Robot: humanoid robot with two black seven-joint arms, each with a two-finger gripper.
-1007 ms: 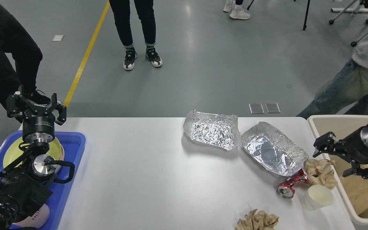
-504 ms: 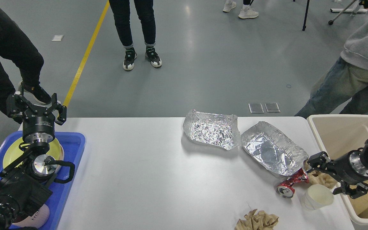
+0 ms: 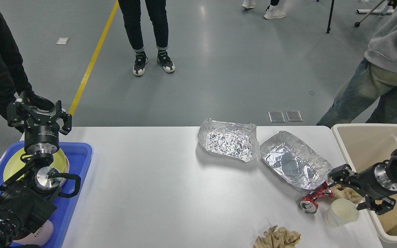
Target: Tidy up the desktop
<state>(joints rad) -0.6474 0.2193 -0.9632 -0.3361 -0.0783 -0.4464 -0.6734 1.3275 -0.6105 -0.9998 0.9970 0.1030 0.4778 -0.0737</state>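
The white desktop (image 3: 150, 179) holds litter on its right half: two crumpled foil trays (image 3: 227, 139) (image 3: 293, 163), a crushed red can (image 3: 311, 200), a white paper cup (image 3: 341, 212), and two brown crumpled paper wads (image 3: 350, 195) (image 3: 277, 237). My right gripper (image 3: 354, 190) is open, low over the wad next to the can and cup, one finger on each side of it. My left gripper (image 3: 39, 115) is open and empty, pointing forward above the blue tray.
A beige bin (image 3: 367, 137) stands against the table's right end. A blue tray (image 3: 79, 155) at the left holds a yellow-green plate (image 3: 60, 160) and a pink item (image 3: 41, 234). People stand beyond the far edge and at the right.
My right gripper has moved left and down, from over the bin to the paper wad at the table's right edge. The left arm has not moved.
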